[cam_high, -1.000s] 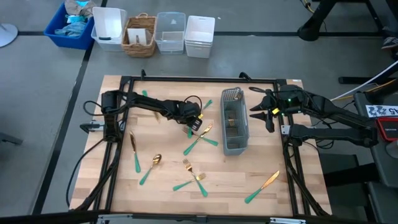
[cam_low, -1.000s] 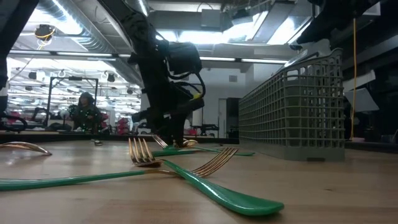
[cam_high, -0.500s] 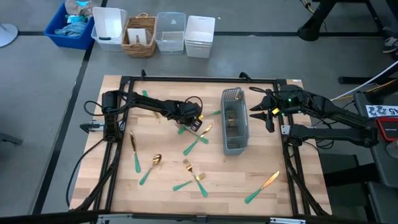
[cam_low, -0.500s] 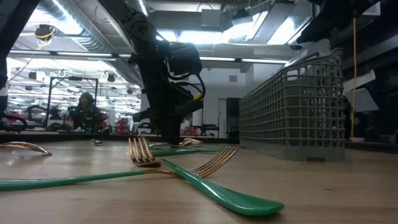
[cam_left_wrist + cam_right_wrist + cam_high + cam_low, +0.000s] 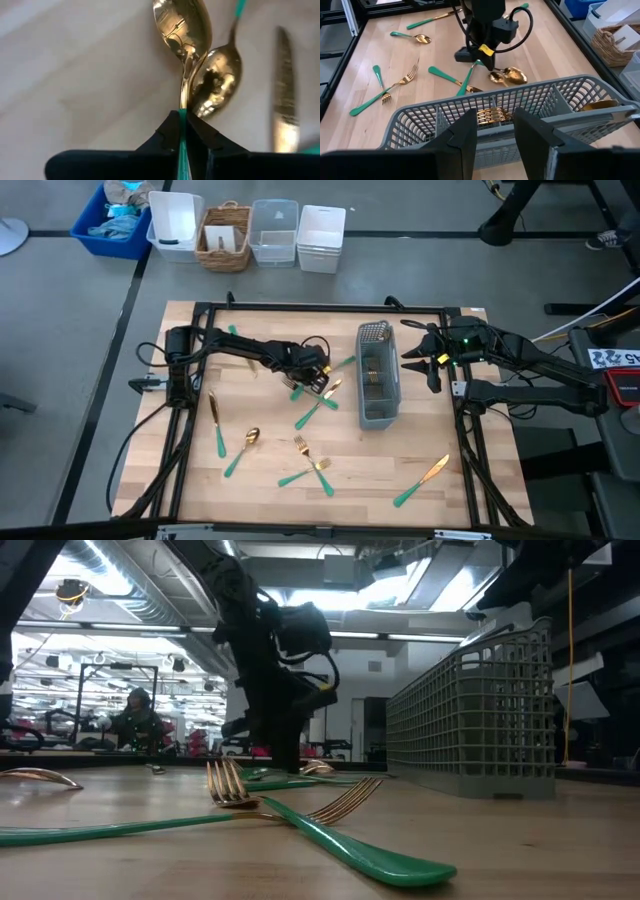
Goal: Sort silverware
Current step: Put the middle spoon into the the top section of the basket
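Spoon (image 5: pixel 183 30) handle sits pinched in the left claw (image 5: pixel 182 131), bowl jutting ahead over the table.

The teal-green handle of the gold-headed spoon (image 5: pixel 183 30) disappears between the dark left pincer (image 5: pixel 181 131) fingers, cut off below.

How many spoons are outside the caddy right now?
3. The held spoon sits in the left gripper, a second spoon lies right beside its bowl, and a third spoon lies alone between a knife and the crossed forks. The caddy may hide more.
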Action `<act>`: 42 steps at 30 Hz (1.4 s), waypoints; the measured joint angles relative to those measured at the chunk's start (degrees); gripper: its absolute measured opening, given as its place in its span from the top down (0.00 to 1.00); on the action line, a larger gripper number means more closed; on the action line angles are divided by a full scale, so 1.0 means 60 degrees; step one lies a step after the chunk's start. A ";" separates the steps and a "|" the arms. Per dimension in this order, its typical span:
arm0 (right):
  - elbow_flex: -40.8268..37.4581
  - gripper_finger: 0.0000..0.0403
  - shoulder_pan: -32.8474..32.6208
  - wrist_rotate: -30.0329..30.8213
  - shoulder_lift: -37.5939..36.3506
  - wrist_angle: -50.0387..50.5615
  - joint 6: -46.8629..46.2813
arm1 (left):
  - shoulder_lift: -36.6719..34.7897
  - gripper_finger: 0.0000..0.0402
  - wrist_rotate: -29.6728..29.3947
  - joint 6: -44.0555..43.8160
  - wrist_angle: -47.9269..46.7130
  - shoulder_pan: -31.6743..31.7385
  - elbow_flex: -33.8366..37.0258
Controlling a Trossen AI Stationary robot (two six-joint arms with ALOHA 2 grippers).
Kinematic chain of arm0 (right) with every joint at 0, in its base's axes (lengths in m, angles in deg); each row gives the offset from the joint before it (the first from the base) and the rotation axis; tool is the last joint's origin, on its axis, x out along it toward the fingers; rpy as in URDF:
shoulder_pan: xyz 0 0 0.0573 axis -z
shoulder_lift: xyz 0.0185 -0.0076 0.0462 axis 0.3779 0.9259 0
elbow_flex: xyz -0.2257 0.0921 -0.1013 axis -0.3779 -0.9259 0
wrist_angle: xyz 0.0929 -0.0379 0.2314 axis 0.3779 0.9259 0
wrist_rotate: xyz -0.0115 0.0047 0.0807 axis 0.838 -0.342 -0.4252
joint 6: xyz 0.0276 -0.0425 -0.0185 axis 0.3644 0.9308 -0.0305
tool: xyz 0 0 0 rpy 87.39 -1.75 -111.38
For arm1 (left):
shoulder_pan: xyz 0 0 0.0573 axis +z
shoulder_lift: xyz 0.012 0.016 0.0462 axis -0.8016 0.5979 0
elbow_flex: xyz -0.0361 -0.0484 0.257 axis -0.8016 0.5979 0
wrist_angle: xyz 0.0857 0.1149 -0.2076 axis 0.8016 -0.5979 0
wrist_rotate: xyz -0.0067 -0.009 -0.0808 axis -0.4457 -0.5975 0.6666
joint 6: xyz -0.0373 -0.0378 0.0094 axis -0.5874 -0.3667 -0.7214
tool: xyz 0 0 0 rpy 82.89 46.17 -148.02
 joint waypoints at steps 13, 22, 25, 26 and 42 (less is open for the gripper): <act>0.0000 0.68 -0.0003 0.0069 -0.0004 -0.0001 0.0004 | -0.1076 0.99 0.0258 -0.0005 0.0368 -0.0080 -0.0082; 0.0000 0.68 -0.0003 0.0086 -0.0004 0.0001 0.0004 | -0.1799 0.99 0.0182 0.1426 0.4003 -0.0061 -0.0095; 0.0000 0.68 -0.0003 0.0087 -0.0004 0.0000 0.0004 | -0.1813 1.00 -0.0015 0.2202 0.5716 -0.0045 -0.0097; 0.0000 0.68 -0.0003 0.0093 -0.0004 0.0000 0.0004 | -0.1765 1.00 -0.0125 0.2518 0.6333 -0.0036 -0.0097; 0.0000 0.68 -0.0002 0.0108 0.0000 -0.0011 0.0004 | 0.0456 1.00 -0.0424 0.5377 1.3515 0.0976 -0.0169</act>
